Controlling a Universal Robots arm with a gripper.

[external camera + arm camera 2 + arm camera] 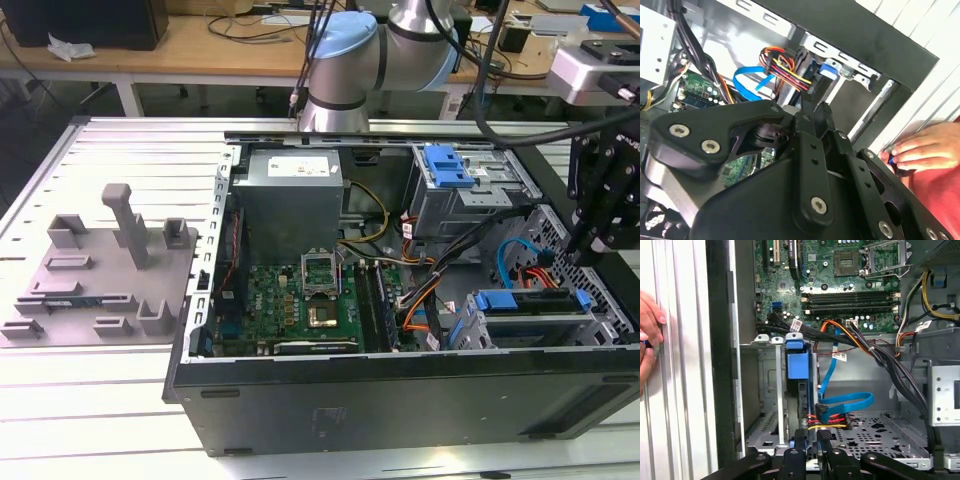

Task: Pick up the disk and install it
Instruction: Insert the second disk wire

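Note:
The disk [530, 302] sits edge-up in the drive bay at the case's front corner, on the exterior view's right, with its blue rail frame on top. In the first wrist view the disk [799, 365] stands in the metal cage with its blue tab showing. Its blue frame [827, 70] also peeks past the fingers in the second wrist view. My gripper [590, 245] hangs above that bay, clear of the disk. Its fingertips [800, 439] stand a narrow gap apart, and my gripper [811, 440] holds nothing. In the second wrist view my gripper [815, 107] points toward the bay.
A grey fixture plate [100, 270] with upright posts lies outside the case on the exterior view's left. A blue tab on a grey cage [447, 165] sits at the case's back. Blue data cable [845, 402] and wire bundles run beside the bay. A person's hand [650, 335] rests on the table by the case.

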